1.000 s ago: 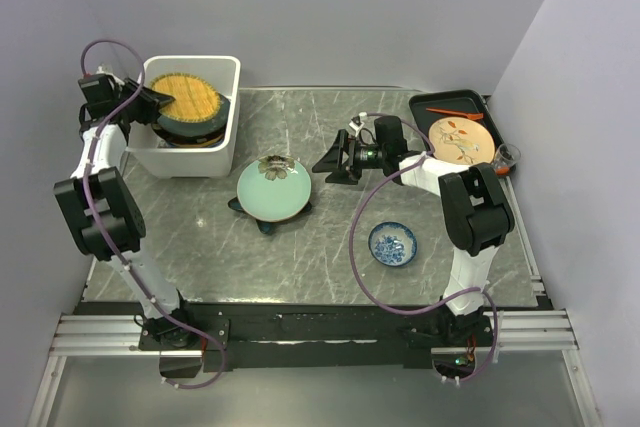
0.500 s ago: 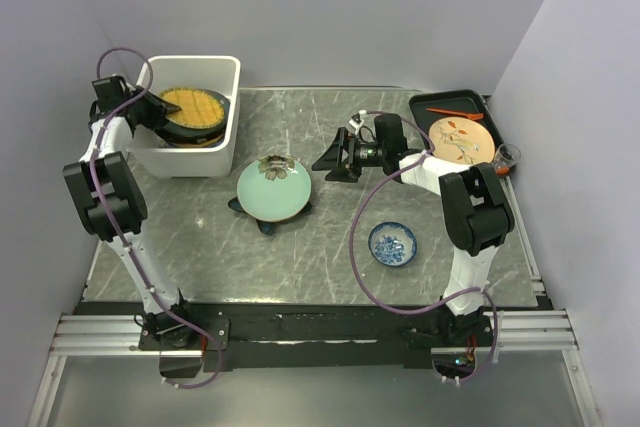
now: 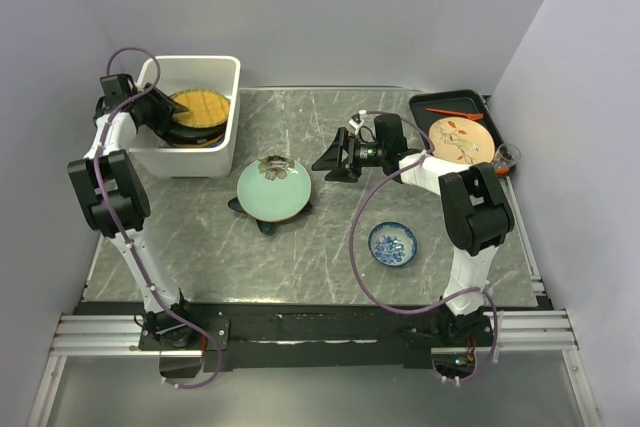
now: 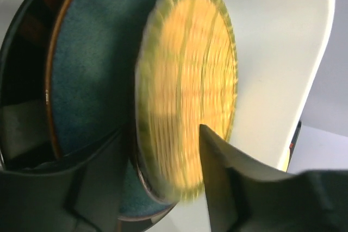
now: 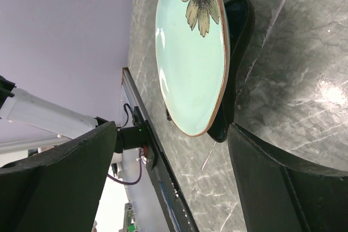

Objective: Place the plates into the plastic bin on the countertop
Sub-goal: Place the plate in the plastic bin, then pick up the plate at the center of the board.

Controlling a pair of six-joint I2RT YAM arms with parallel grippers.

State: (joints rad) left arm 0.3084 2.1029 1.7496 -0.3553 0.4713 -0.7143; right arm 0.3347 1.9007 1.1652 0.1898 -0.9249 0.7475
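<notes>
The white plastic bin [image 3: 226, 82] stands at the back left of the grey countertop [image 3: 330, 247]. Inside it the yellow woven plate [image 3: 200, 105] lies on a stack with a grey-blue plate [image 4: 92, 80] and a dark one [image 4: 22, 52]. My left gripper [image 3: 158, 112] reaches in over the bin's left wall. Its jaws stand apart on either side of the yellow plate's [image 4: 187, 85] blurred rim, open. On the counter's middle a pale green floral plate [image 3: 272, 189] rests on a dark teal star-shaped plate [image 5: 236, 69]. My right gripper [image 3: 330, 159] hovers open just right of them.
A small blue-and-white dish [image 3: 393, 243] sits at the front right. A black tray [image 3: 450, 105] and a tan plate with orange marks [image 3: 462, 138] lie at the back right, with a small glass [image 3: 507, 155] beside them. The walls close in on both sides.
My left gripper has moved lower into the bin at the yellow plate's rim, and its jaws have spread apart. The right arm has not moved.
</notes>
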